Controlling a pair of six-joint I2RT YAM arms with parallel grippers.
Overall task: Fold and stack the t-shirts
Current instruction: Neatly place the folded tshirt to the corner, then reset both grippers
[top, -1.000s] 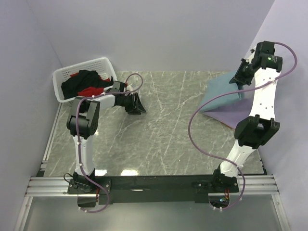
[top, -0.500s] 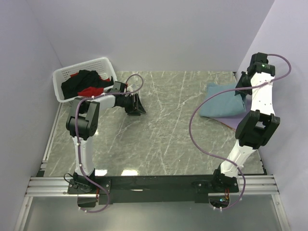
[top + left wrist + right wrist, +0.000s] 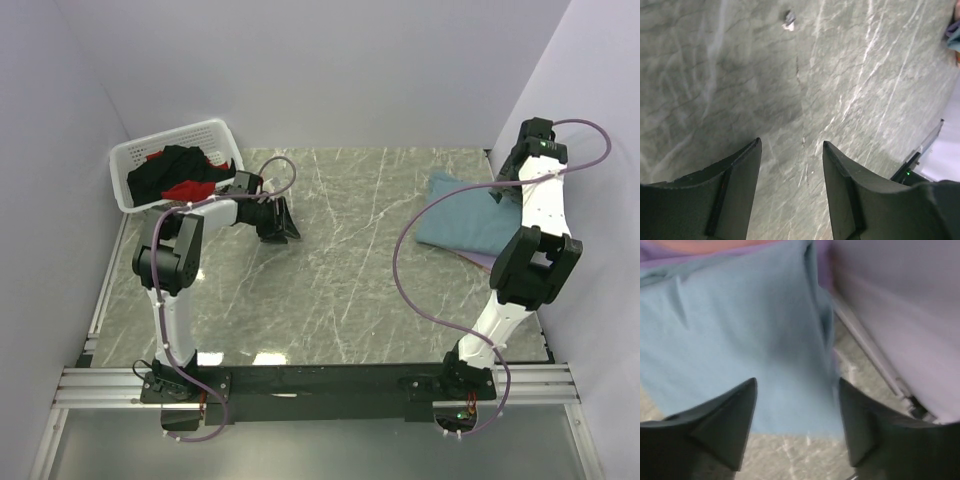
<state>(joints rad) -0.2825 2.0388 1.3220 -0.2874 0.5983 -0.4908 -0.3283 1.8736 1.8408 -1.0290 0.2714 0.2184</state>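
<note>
While left jaws gape empty above the table (image 3: 740, 75), right jaws hang open, seemingly empty, over a teal t-shirt (image 3: 740, 330)

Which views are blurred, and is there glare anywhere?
Right wrist: blurred, the teal shirt has soft edges. Left wrist: fairly sharp, the veins of the table are clear. Top: sharp, with two small glare spots near the table's near edge.

Soft, matt cloth teal-blue t-shirt (image 3: 740, 340); smooth, slightly glossy, veined stone-look table (image 3: 850, 75); white slotted plastic basket (image 3: 170, 135).
</note>
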